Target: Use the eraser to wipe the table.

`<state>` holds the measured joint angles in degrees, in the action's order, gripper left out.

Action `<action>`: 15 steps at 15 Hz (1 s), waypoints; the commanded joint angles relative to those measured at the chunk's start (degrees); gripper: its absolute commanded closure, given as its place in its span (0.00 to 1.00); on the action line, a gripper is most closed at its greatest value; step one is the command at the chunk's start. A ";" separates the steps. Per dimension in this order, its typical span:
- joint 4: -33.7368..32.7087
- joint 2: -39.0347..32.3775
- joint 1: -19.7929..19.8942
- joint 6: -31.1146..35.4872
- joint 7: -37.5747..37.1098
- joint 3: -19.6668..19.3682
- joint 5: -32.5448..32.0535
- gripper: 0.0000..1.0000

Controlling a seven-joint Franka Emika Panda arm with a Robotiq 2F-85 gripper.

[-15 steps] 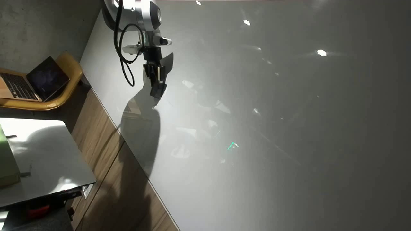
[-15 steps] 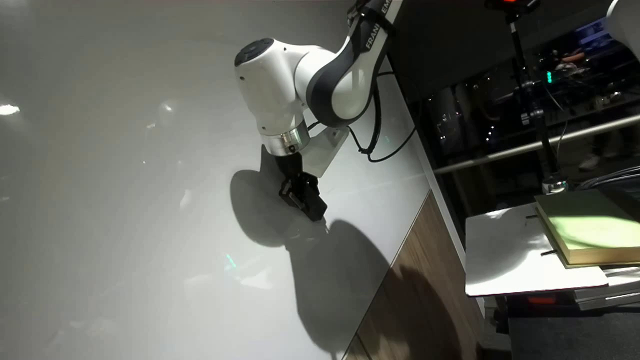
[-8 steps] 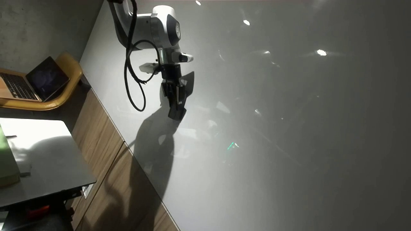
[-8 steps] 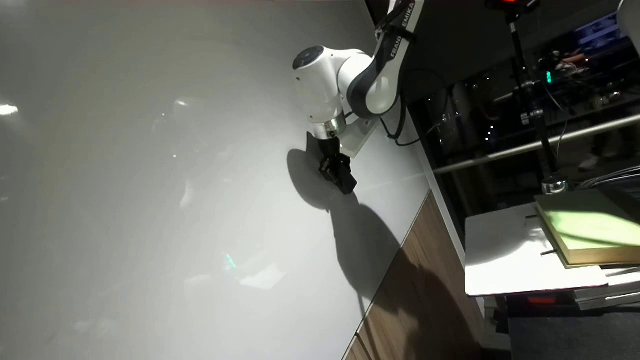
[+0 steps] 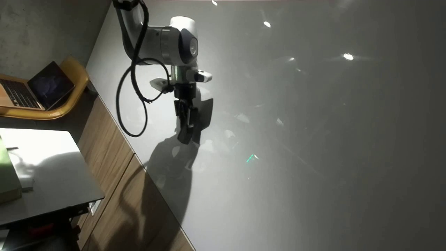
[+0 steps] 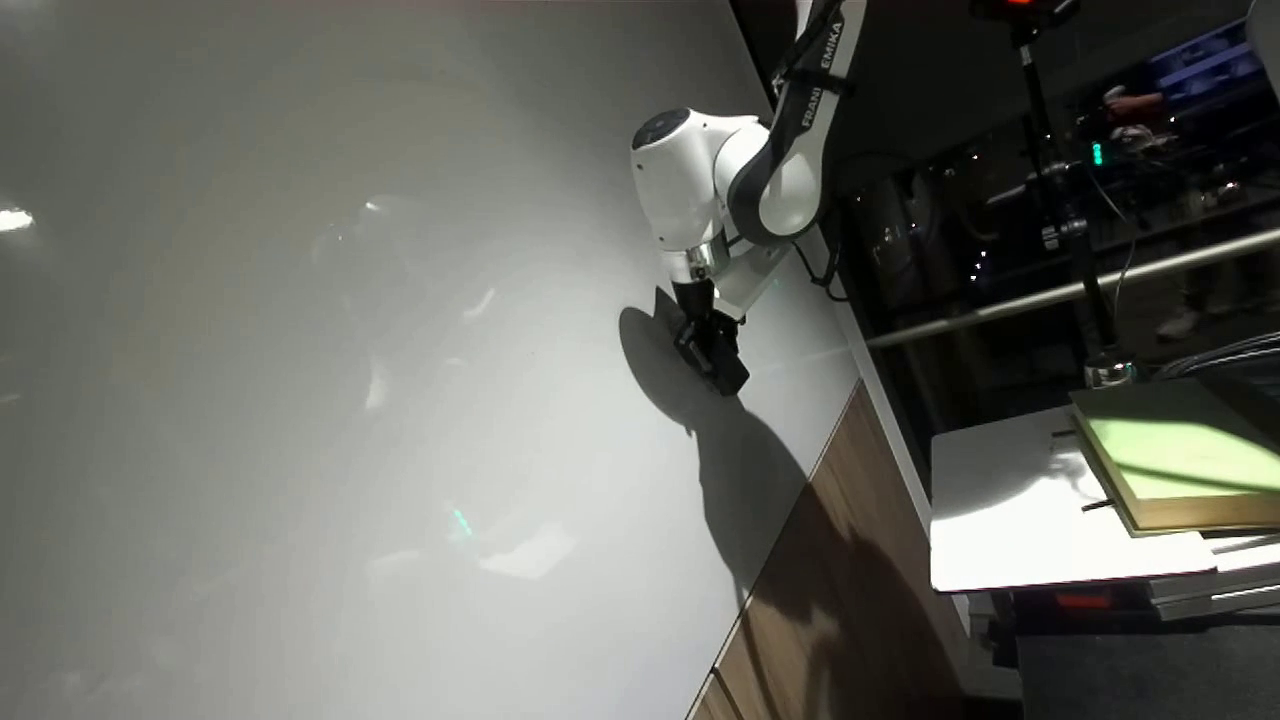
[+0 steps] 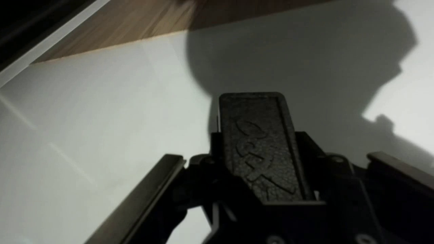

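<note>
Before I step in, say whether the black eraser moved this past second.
Yes, down the picture in an exterior view: the black eraser, earlier level with the open laptop, is now lower.

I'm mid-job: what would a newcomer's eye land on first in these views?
Probably the white robot arm over the glossy table, in both exterior views. Next, the dark eraser clamped in the gripper, at the middle of the wrist view. After that, the open laptop on the yellow chair, at the left edge of an exterior view.

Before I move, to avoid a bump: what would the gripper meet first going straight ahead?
Most likely the table, with the held eraser leading; depth is unclear, and the two may be touching.
</note>
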<state>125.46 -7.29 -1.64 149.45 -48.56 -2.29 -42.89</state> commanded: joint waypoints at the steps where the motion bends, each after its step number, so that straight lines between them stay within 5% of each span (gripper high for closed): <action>1: 5.07 3.19 -3.83 -9.38 2.45 3.92 8.10 0.71; 7: 2.72 4.13 -4.78 -32.13 10.93 5.56 20.12 0.71; 15: 3.35 -4.46 -1.80 -36.17 27.96 4.66 34.50 0.71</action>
<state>130.00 -7.89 -4.19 114.83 -26.16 2.85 -12.71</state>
